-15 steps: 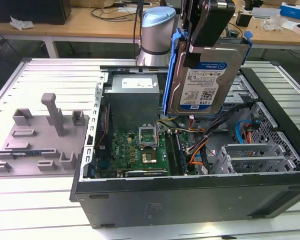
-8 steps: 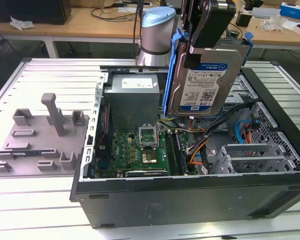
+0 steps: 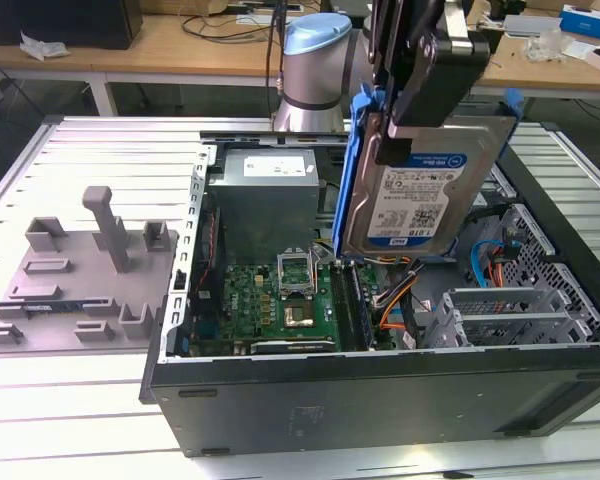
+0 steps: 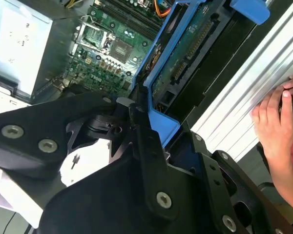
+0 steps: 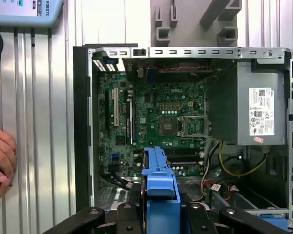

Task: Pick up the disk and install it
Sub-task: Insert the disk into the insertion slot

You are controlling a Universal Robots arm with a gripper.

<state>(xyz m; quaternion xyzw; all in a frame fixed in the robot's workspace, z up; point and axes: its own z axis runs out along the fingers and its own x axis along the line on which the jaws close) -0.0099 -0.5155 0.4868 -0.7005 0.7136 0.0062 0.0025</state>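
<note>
My gripper (image 3: 421, 128) is shut on the disk (image 3: 418, 195), a silver-grey hard drive with a white-and-blue label and a blue carrier frame. It holds the drive upright by its top edge, in the air above the open computer case (image 3: 380, 395), over the gap between the motherboard (image 3: 285, 292) and the drive cage (image 3: 525, 310). In the second wrist view the disk's green circuit side (image 4: 185, 51) faces me, with a black finger (image 4: 145, 141) against its blue frame. In the first wrist view the blue frame (image 5: 159, 178) sticks out over the case interior.
A grey power-supply box (image 3: 265, 195) fills the case's far end, and orange and blue cables (image 3: 395, 310) lie under the disk. A grey fixture plate (image 3: 85, 275) with posts sits at the exterior view's left. A person's hand (image 4: 276, 122) rests on the ribbed table beside the case.
</note>
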